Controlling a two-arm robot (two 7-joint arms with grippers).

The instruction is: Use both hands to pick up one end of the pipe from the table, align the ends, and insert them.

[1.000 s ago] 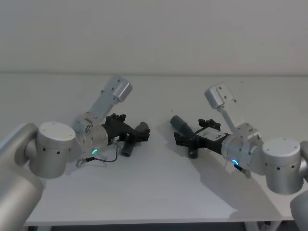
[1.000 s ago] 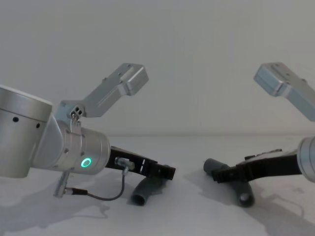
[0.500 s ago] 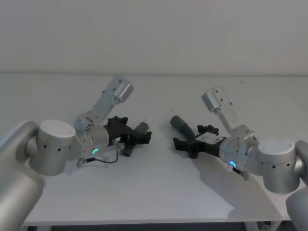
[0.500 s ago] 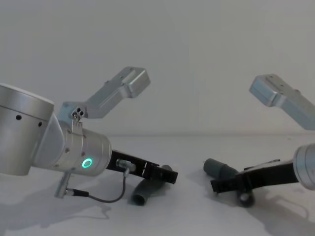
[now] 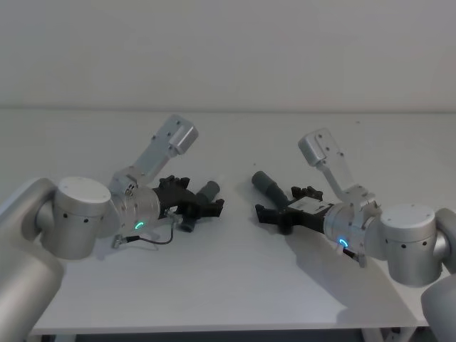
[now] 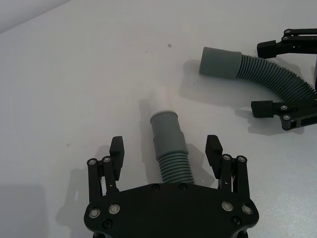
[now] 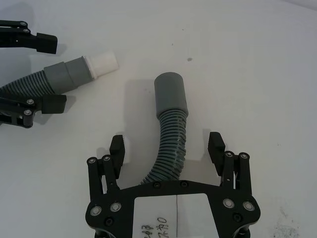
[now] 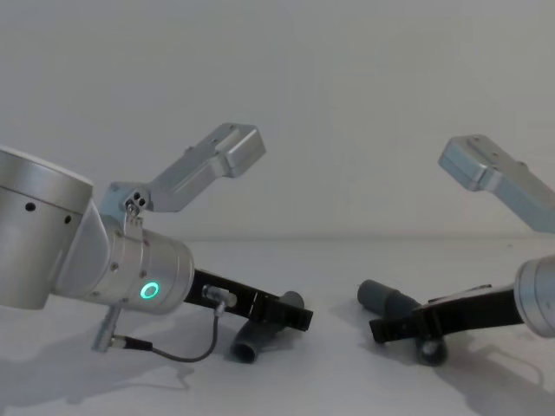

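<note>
Two dark grey ribbed pieces of the pipe lie on the white table [image 5: 228, 285]. The left piece [image 6: 169, 148] has a smooth cuff and a white tip [image 7: 101, 63] pointing toward the other piece. My left gripper [image 6: 165, 152] is open and low over the table, one finger on each side of its ribbed part, apart from it. The right piece [image 7: 171, 126] curves up to a smooth cuff. My right gripper [image 7: 167, 148] straddles it, open, with neither finger touching it. In the head view the left gripper [image 5: 204, 205] and right gripper [image 5: 274, 214] face each other across a short gap.
The silver camera brackets [image 5: 174, 135] [image 5: 320, 148] rise above each wrist. A thin black cable [image 8: 186, 351] loops under the left wrist near the table. A pale wall stands behind the table's far edge. Bare table lies between the pipe ends and in front of the arms.
Both grippers have come down closer to the table, straddling their pipe pieces, the right one dropping more. Both have stayed open and the pipe pieces have not moved.
</note>
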